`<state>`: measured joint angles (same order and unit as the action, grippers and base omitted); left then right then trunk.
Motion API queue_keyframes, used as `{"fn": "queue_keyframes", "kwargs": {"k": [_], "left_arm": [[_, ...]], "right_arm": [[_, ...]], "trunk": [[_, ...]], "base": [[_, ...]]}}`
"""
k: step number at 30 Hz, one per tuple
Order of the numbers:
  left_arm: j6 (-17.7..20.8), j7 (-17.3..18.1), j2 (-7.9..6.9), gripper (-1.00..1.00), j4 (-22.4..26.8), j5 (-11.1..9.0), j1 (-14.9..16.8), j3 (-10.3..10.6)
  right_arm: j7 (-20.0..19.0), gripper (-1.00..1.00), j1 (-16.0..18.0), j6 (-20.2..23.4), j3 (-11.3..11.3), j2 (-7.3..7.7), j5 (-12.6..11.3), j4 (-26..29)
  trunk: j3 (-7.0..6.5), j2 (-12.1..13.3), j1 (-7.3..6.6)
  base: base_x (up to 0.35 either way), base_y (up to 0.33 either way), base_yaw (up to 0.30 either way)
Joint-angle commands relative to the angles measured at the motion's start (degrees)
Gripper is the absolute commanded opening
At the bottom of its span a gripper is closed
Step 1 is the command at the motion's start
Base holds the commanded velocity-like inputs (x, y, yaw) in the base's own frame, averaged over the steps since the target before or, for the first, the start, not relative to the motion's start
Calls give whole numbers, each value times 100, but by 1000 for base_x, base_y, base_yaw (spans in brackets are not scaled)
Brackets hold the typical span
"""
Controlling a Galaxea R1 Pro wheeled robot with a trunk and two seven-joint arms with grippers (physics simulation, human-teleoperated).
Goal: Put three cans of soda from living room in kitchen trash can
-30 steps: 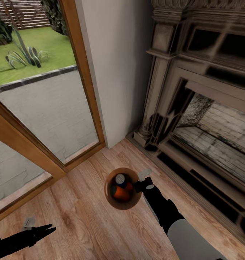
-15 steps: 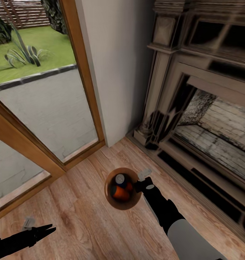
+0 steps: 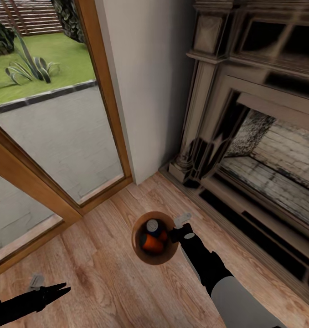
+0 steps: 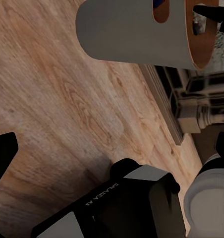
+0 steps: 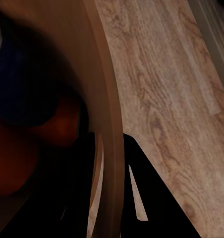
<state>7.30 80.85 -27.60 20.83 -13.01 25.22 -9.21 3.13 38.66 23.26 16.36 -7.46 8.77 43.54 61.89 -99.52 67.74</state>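
Note:
The small brown trash can (image 3: 140, 253) hangs a little above the wood floor, and my right gripper (image 3: 175, 234) is shut on its right rim. Inside it stand the dark blue can of soda (image 3: 151, 225) with its silvery top and two orange cans (image 3: 151, 244). The right wrist view has the rim (image 5: 109, 124) pinched between my fingers (image 5: 141, 188), with an orange can (image 5: 62, 124) just inside. My left gripper (image 3: 65, 288) is low at the left, open and holding nothing. In the left wrist view the bin's outer wall (image 4: 132, 34) is seen from the side.
A carved dark fireplace (image 3: 245, 136) with a brick inside stands close on the right. A wood-framed glass door (image 3: 45, 136) onto a paved yard is on the left, with a white wall (image 3: 150, 82) between them. Light wood floor (image 3: 104, 282) lies below.
The whole view has shifted slightly, so the camera moved. The bin, its cans and both arms keep the same places in the view.

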Motion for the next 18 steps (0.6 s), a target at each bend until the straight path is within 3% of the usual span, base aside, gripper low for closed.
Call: {"fn": "queue_keyframes", "kwargs": {"k": [1, 10, 18], "left_arm": [[3, 82, 0, 100, 0, 0, 0, -4], [8, 334, 0, 100, 0, 3, 0, -16], [9, 327, -5, 100, 0, 9, 0, -23]], "right_arm": [[-32, -100, 2, -3, -1, -1, -34, 5], [-32, -100, 2, -1, -1, -1, -34, 5], [-32, -100, 2, -1, -1, -1, -34, 2]], "trunk": [[0, 0, 0], [143, -321, 175], [143, -321, 175]], "base": [[0, 0, 0], [0, 0, 0], [0, 0, 0]]}}
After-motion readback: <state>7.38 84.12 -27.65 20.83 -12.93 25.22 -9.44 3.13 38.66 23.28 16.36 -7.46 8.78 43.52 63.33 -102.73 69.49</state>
